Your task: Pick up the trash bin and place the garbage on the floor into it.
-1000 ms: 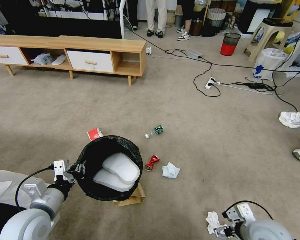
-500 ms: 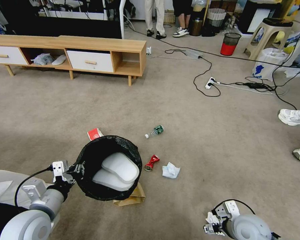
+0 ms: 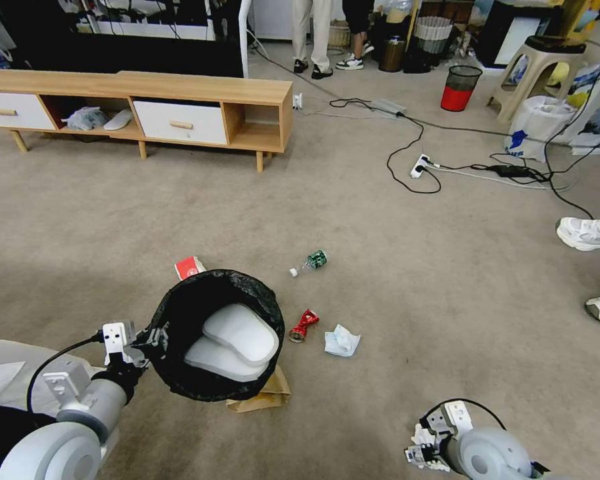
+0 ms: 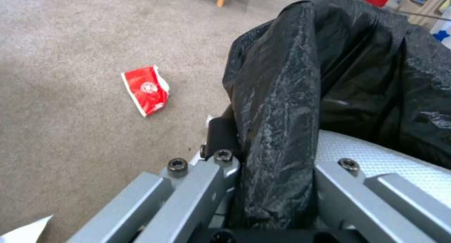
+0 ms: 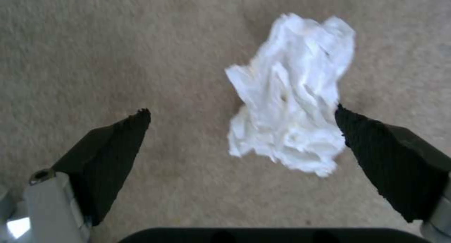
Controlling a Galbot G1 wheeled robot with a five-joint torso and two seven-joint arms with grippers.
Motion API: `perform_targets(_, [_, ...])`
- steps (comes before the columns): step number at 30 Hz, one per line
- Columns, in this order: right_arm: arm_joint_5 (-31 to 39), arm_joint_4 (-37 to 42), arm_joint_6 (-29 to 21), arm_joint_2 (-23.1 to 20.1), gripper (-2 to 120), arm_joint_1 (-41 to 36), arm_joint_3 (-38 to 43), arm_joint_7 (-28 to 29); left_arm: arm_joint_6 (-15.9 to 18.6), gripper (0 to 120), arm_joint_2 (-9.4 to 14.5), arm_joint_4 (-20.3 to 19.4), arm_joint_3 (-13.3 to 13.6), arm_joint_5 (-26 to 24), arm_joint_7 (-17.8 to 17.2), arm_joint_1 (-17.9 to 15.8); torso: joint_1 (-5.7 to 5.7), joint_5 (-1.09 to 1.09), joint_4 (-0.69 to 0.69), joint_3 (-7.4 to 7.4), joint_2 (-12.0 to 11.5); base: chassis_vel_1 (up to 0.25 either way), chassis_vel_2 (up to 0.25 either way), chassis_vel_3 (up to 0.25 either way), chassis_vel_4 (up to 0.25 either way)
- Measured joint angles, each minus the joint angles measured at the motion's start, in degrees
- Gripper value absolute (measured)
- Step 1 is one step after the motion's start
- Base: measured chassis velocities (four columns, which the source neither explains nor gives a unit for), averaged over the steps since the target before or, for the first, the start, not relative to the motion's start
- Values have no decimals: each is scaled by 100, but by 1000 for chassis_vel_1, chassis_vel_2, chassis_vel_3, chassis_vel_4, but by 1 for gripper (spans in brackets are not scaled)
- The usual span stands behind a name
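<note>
My left gripper [image 3: 142, 341] is shut on the rim of the trash bin [image 3: 177, 308], holding it tilted above the floor [image 3: 413, 280]. The left wrist view shows the black bag [image 4: 282, 112] pinched in that gripper [image 4: 277, 158]. Two white objects lie inside. Garbage lies around the bin: a red-white packet [image 3: 189, 268] [image 4: 146, 89], a bottle [image 3: 310, 262], a crushed red can [image 3: 303, 325], a tissue [image 3: 341, 341] and a brown paper bag [image 3: 265, 395]. My right gripper [image 3: 418, 451] [image 5: 242, 110] is open low over another crumpled tissue [image 5: 291, 102] [image 3: 421, 437], which lies between its fingers.
A low wooden cabinet [image 3: 140, 107] stands at the back left. Black cables and a power strip [image 3: 420, 165] cross the carpet at the back right, near a red bin [image 3: 460, 87] and a stool [image 3: 540, 63]. A person's shoes [image 3: 590, 237] are at the right edge.
My right gripper has moved left and lower, down to the white tissue. The left gripper and the bin have barely moved.
</note>
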Motion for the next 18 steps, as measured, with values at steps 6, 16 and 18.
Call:
perform_targets(6, [-102,-330,0,237,100,264,-265,-46,0,0,18,3,-63,-28,1,3,0,1,0,0,0,0,0,0,0])
perform_targets(16, [-224,-704,0,475,100,394,-284,-106,1,0,67,43,-97,-77,2,-2,0,1,0,0,0,0,0,0,0])
perform_targets(18, [-248,-707,1,483,100,356,-247,-106,8,0,84,47,-95,-108,-13,-26,0,1,0,0,0,0,0,0,0])
